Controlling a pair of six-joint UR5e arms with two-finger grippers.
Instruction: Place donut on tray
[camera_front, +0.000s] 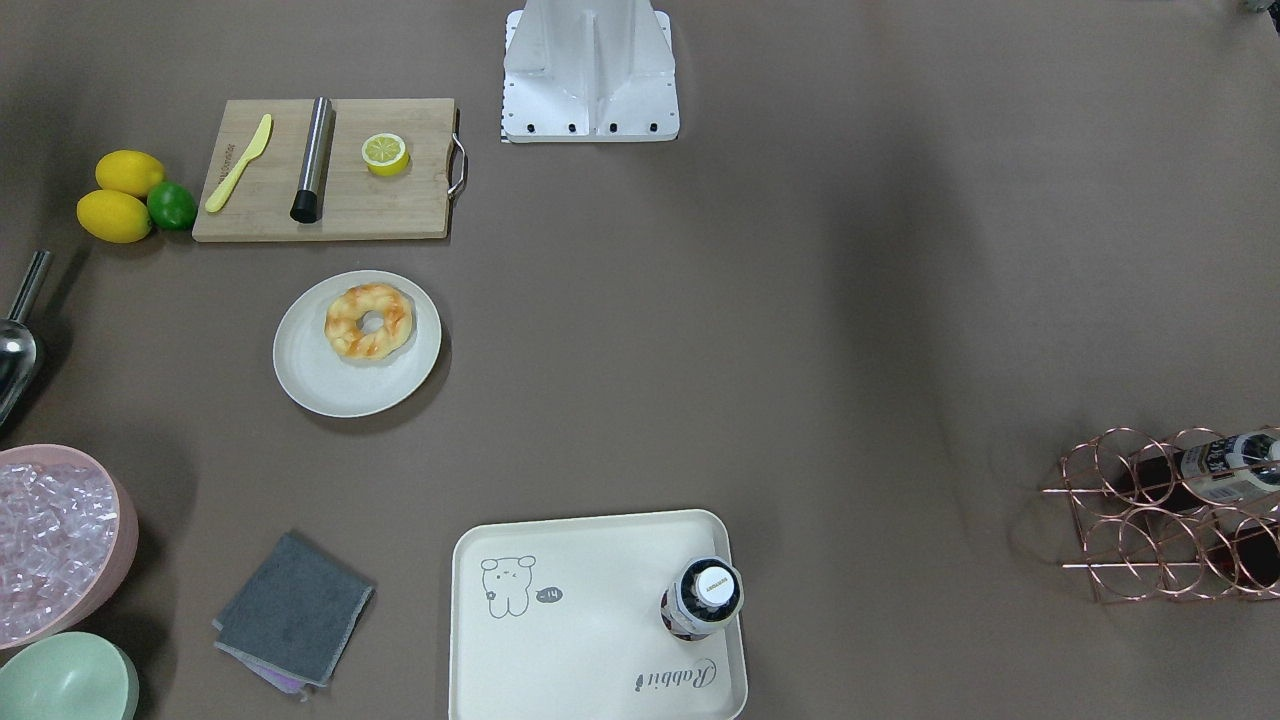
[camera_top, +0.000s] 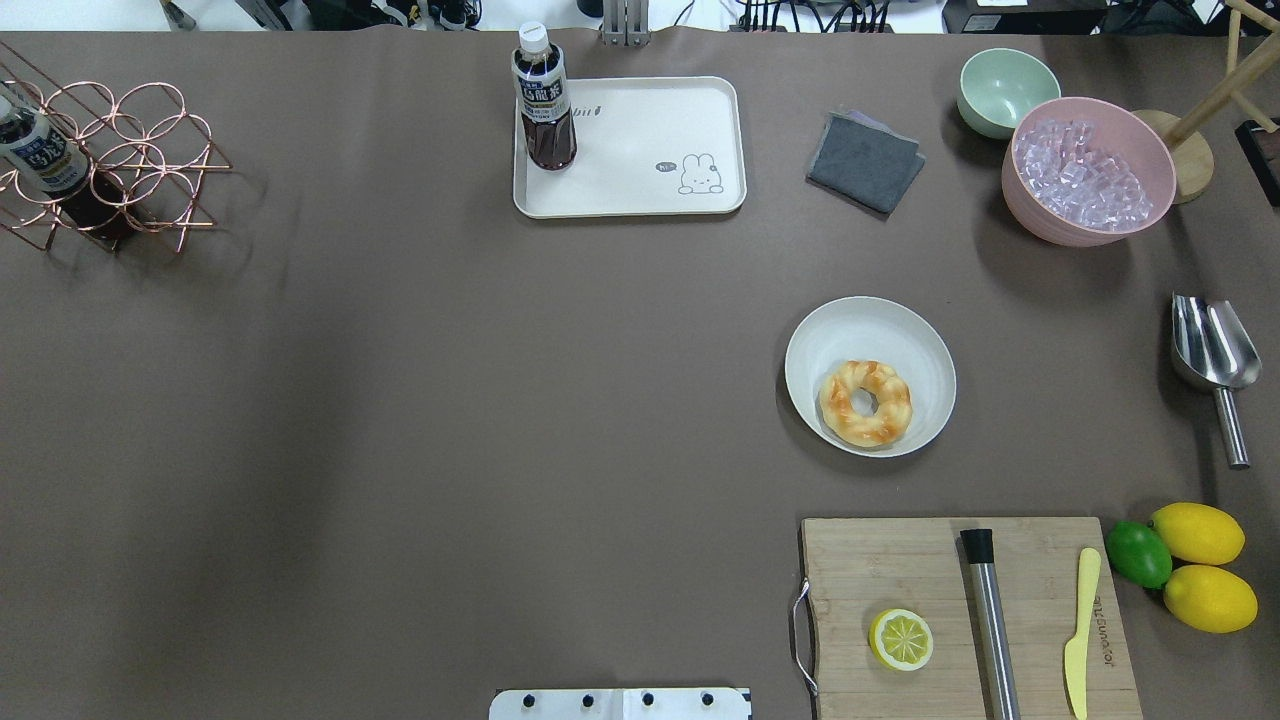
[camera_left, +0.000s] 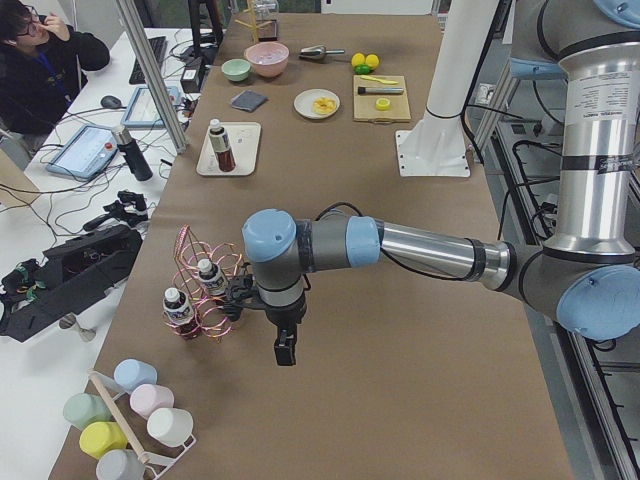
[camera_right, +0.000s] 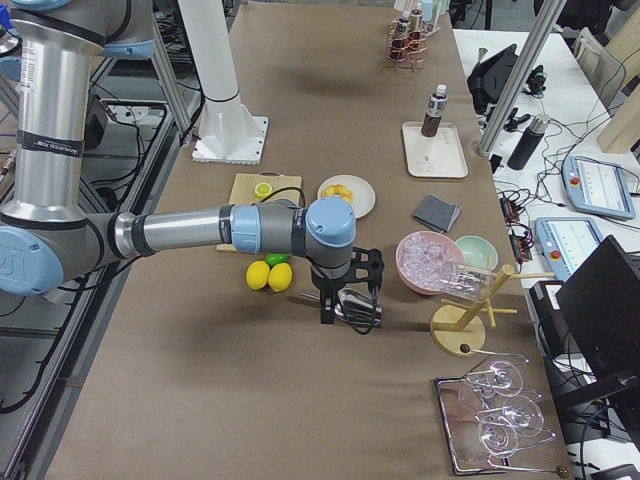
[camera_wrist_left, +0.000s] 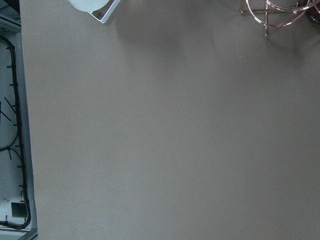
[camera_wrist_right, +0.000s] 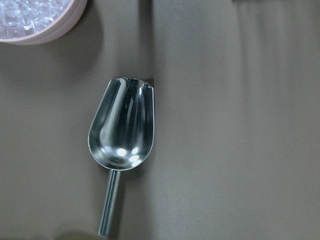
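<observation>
The tray (camera_front: 600, 640) and the donut (camera_front: 368, 320) on its plate (camera_front: 300, 375) lie well apart from the left pincer (camera_left: 285, 350) and from the right pincer (camera_right: 328, 312), which hangs above the scoop (camera_wrist_right: 122, 125). I cannot tell whether either is apart or together.

Left hand (camera_left: 285, 352), right hand (camera_right: 350, 306), both downward

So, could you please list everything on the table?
donut: one, golden-orange, on the white plate.
tray: one, cream, far edge, holding one dark bottle.
cutting board: one, wooden, near edge, carrying half lemon, steel rod, yellow knife.
lemons: two, yellow, beside the board, with one green lime.
pink bowl: one, full of ice, next to the green bowl.
scoop: one, steel, near the pink bowl.
cloth: one, grey, beside the tray.
wire rack: one, copper, table's left end, bottles inside.
left gripper: one, black, above bare table; state unclear.
right gripper: one, black, above the scoop; state unclear.
</observation>
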